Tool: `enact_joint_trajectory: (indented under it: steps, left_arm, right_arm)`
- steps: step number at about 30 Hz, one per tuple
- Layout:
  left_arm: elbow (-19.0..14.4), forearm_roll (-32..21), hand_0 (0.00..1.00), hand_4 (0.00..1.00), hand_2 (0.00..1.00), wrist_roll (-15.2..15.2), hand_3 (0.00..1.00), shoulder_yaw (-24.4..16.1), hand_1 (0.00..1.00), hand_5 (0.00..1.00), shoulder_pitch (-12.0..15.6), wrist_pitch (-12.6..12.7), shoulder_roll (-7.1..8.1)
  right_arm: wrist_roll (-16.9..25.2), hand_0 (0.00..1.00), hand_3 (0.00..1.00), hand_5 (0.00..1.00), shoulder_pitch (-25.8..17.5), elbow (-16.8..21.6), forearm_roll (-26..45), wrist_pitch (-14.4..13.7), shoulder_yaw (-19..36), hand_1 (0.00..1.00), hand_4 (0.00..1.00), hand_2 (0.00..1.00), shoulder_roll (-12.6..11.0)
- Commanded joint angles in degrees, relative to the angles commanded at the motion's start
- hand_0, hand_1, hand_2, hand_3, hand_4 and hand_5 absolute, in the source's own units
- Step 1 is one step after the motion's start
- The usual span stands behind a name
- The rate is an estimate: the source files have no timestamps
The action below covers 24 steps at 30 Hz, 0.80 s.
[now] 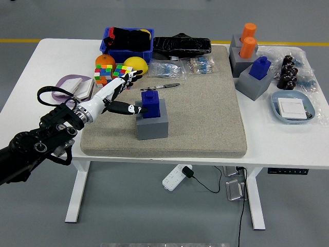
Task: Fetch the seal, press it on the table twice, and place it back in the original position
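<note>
Spreading across most of the white tabletop is a grey felt mat, and on its left half stands a grey holder block with the blue seal seated upright in its top. Judged from how things lie, the seal sits in its holder and is not gripped, so either the fetch has not begun or the return is already made (these pictures alone cannot settle which); no stamp marks can be made out on the mat.

From the left edge comes the black left arm, ending in the left robot hand, whose white fingers are spread and relaxed, holding nothing. Its thumb tip lies just beside the seal's left face, possibly touching it, while the other fingers fan up toward the two colour cubes and the lemon behind them. The right arm does not show.

Smaller items lie apart from the work: a second blue seal in its own block at the far right, and a pen just behind the near holder.
</note>
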Motion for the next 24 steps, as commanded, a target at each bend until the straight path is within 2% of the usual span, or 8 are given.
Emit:
enact_joint_trajectory:
  steps: [12, 24]
  left_arm:
    - [2.1, 0.1, 0.992, 0.998, 0.998, -0.5, 0.988, -4.0, 0.998, 0.118, -0.6, -0.6, 3.58]
    - [5.3, -1.8, 0.989, 0.998, 0.998, -0.4, 0.987, -7.5, 0.998, 0.139, -0.6, -0.2, 5.61]
  right_arm:
    - [0.0, 0.767, 0.617, 0.500, 0.2, 0.0, -0.3, 0.0, 0.7, 0.677, 0.782, 0.671, 0.1]
    - [0.0, 0.767, 0.616, 0.500, 0.4, 0.0, -0.5, -0.1, 1.0, 0.677, 0.782, 0.671, 0.0]
